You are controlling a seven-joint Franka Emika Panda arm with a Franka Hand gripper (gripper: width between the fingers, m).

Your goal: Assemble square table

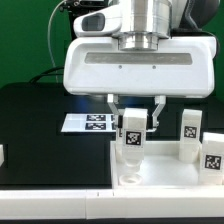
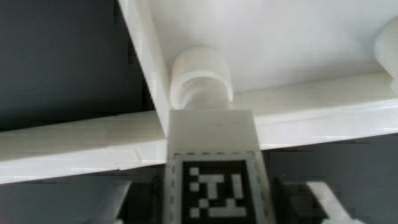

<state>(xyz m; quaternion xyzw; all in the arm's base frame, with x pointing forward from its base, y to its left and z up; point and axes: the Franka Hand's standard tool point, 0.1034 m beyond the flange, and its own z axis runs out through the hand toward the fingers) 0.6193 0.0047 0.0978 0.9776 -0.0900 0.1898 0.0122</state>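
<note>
Nearest the camera in the exterior view lay the square tabletop [image 1: 165, 178], a white slab resting on the black desk [image 1: 40, 130]. Above its near corner the tool [image 1: 134, 128] was clamped on one tagged leg [image 1: 132, 140], held upright with its foot at or just over the slab. The step in hand looked like seating this leg in a corner hole; the wrist view showed the leg [image 2: 210, 150] against the slab's rim [image 2: 320, 115]. Next would come lining it up and twisting it in. Farther back stood two more legs [image 1: 190, 133], and the marker board [image 1: 88, 122] lay beyond.
</note>
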